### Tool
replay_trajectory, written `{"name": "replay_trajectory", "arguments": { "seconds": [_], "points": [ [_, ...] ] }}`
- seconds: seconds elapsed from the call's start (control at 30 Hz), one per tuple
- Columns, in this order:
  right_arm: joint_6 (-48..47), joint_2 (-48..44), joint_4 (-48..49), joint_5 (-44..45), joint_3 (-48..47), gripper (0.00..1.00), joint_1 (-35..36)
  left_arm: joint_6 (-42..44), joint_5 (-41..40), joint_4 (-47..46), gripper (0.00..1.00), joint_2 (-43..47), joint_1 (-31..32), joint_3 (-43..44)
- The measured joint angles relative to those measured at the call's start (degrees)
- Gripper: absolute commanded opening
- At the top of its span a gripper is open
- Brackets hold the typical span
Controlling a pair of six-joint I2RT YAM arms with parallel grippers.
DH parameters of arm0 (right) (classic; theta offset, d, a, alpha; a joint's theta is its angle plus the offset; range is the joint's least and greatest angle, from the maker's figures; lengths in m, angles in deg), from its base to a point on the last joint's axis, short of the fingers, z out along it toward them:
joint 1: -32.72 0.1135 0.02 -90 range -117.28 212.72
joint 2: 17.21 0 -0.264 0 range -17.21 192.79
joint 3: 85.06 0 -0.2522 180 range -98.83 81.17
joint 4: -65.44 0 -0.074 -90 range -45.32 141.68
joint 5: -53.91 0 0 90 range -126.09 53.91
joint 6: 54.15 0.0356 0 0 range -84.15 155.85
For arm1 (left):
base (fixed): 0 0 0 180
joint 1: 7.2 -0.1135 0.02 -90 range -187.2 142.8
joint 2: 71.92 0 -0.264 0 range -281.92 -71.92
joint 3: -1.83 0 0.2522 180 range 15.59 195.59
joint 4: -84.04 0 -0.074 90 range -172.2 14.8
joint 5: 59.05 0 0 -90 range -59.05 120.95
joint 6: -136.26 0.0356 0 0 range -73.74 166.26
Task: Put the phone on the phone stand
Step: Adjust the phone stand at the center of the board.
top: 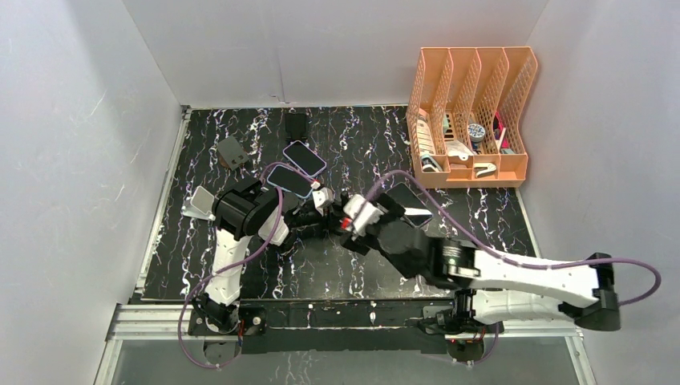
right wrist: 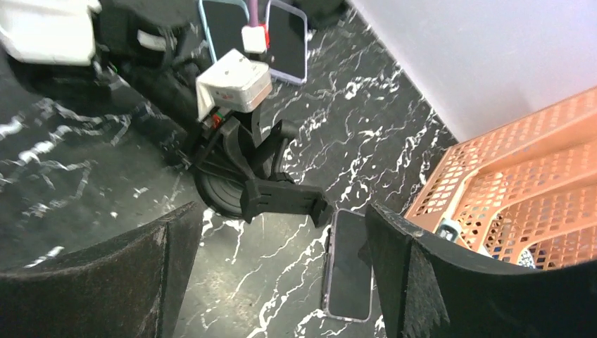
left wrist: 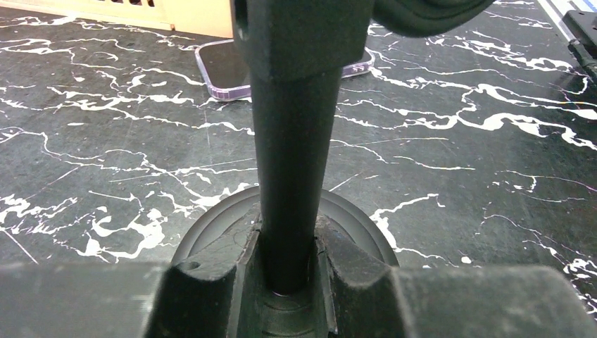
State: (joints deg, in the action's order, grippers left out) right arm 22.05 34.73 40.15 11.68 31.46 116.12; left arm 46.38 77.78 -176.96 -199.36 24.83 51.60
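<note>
Phone [right wrist: 350, 264] lies flat on the worktop [right wrist: 70, 176], in the gap between the widely spread right fingers [right wrist: 422, 282] and nearer the right-hand one; neither holds it. Just beyond the left-hand finger is the stand [right wrist: 281, 197]. The left fingers [left wrist: 204, 296] pinch its post just above the round base. Two more phones [right wrist: 288, 49] lie further beyond.

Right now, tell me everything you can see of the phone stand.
The stand is matte black, plastic by its look: a round base flat on the marbled table, a thick post rising from it and, seen from the right wrist, a wide cradle on top, holding nothing. It seems upright. The left pincer is shut on the post just above the base.
</note>
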Motion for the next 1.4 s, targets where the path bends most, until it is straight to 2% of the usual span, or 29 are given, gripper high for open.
{"name": "replay_trajectory", "arguments": {
  "seconds": [0.13,0.23,0.37,0.47,0.57,0.7,0.83,1.03,1.1,1.4],
  "points": [
    [-1.5,7.5,1.8,-15.5,-0.3,0.92,-13.8,0.0,1.4,0.0,0.00,0.0,0.0,0.0],
    [0.8,6.7,6.5,-29.0,-0.5,0.90,-26.8,0.1,2.4,0.0,0.00,0.0,0.0,0.0],
    [4.7,4.7,10.3,-38.6,-0.5,0.89,-39.9,0.1,2.6,0.0,0.00,0.0,0.0,0.0],
    [7.1,2.3,11.7,-44.7,-0.2,0.92,-45.9,0.1,2.6,0.0,0.00,0.0,0.0,0.0],
    [7.5,0.6,11.6,-49.8,0.4,0.87,-48.1,0.0,2.8,0.0,0.00,-0.1,0.0,0.2],
    [6.7,2.3,11.1,-55.4,1.3,0.70,-48.1,-0.2,3.8,0.0,0.00,-0.3,-0.2,0.6],
    [5.9,4.8,11.2,-59.3,5.7,0.63,-48.1,-0.2,4.6,0.0,0.00,-0.5,-0.2,0.8],
    [5.2,8.6,11.3,-62.5,7.4,0.58,-48.1,-0.2,5.2,0.0,0.00,-0.6,-0.2,0.9],
    [5.1,8.9,11.3,-63.3,7.4,0.53,-48.1,-0.3,5.2,0.0,0.00,-0.7,-0.3,1.0],
    [5.6,7.6,10.8,-64.9,8.3,0.52,-48.1,-0.4,5.8,0.0,0.00,-0.9,-0.4,1.3]
  ]
}}
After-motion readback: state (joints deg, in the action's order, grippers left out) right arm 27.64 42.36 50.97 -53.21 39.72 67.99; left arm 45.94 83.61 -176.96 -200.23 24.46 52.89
